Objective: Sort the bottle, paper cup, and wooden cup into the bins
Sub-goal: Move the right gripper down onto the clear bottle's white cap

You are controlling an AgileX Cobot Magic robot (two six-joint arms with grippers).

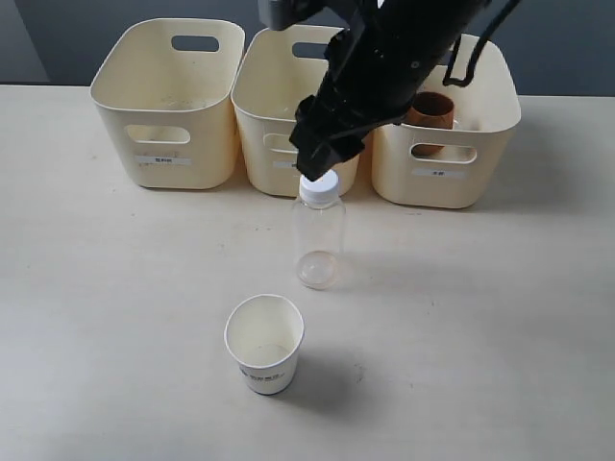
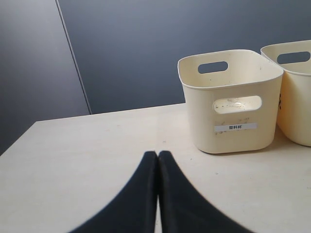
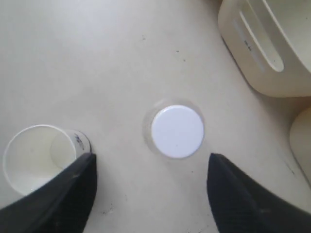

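3 bins [image 1: 168, 106] (wooden cup [image 1: 430, 111] inside 1) behind bottle [image 1: 318, 235].

The bottle [image 1: 318, 235] stands between the bins [image 1: 168, 101] behind and the paper cup [image 1: 264, 343] in front.

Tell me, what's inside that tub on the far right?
The wooden cup sits inside the right bin, at its left side. The robot's arm covers part of the cup and of the bin's inside, so anything else there is hidden.

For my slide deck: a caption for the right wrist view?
Open right gripper poised above the upright bottle, paper cup alongside.
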